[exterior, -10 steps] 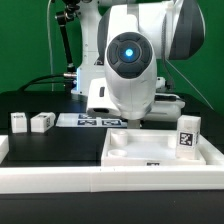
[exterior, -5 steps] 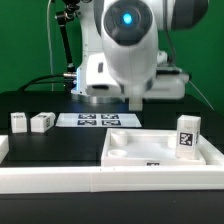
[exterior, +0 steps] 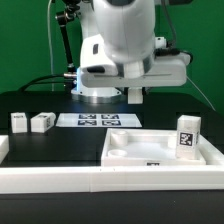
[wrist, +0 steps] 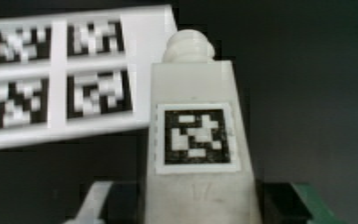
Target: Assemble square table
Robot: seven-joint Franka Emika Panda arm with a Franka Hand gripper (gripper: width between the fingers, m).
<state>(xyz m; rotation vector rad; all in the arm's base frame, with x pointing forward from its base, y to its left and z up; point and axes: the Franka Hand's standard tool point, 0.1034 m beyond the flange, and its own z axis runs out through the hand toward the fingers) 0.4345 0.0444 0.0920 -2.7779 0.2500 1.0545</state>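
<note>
The white square table top lies with its raised rim up at the exterior view's right. One white leg with a tag stands upright at its right corner. Two more legs lie on the black table at the left. My gripper hangs above the marker board. In the wrist view my gripper is shut on a fourth white leg, tag facing the camera, its rounded end pointing away. That leg shows below the hand in the exterior view.
A long white rail borders the front of the workspace. The robot base and cables stand behind the marker board, which also shows in the wrist view beside the held leg.
The arm has risen steadily from low over the marker board's right end to well above the marker board. The parts on the table have not moved.
</note>
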